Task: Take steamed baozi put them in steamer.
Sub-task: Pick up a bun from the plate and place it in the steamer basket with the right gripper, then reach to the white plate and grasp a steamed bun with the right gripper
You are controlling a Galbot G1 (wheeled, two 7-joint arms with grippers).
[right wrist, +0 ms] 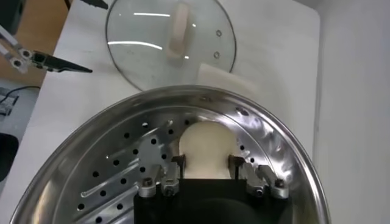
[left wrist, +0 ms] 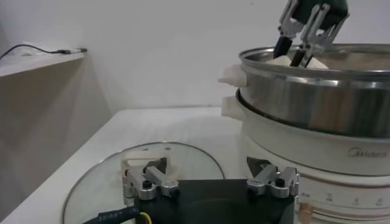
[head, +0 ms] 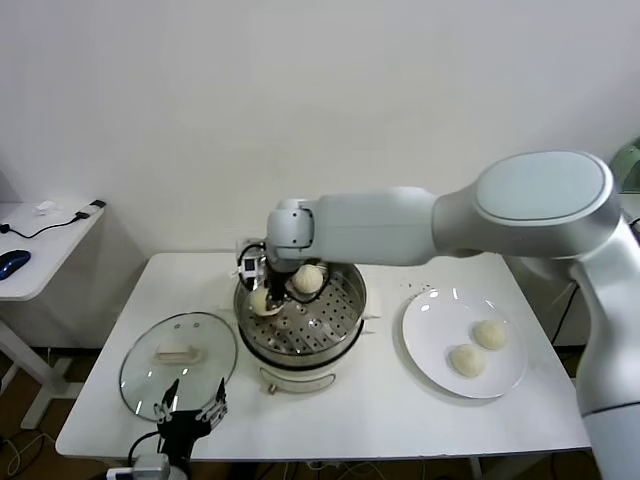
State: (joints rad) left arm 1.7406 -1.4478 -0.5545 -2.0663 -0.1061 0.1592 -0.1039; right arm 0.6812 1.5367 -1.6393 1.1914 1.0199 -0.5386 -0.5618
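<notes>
White desk (head: 380, 410): a baozi (right wrist: 206, 149) is grasped by the right claw (right wrist: 206, 173) inside the steamer (head: 345, 335); released unevenly, it could roll against its neighbour (head: 309, 279).

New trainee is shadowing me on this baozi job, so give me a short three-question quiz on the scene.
1. How many round cream-white dough buns lie on the flat white plate?
2. True or false: the round glass lid covers the shiny stainless-steel steamer pot.
3. Which gripper is over the steamer's perforated tray? A: left. B: right.
Key: 1: two. 2: false; it lies on the table. 3: B, the right gripper; the left gripper hovers by the lid.
</notes>
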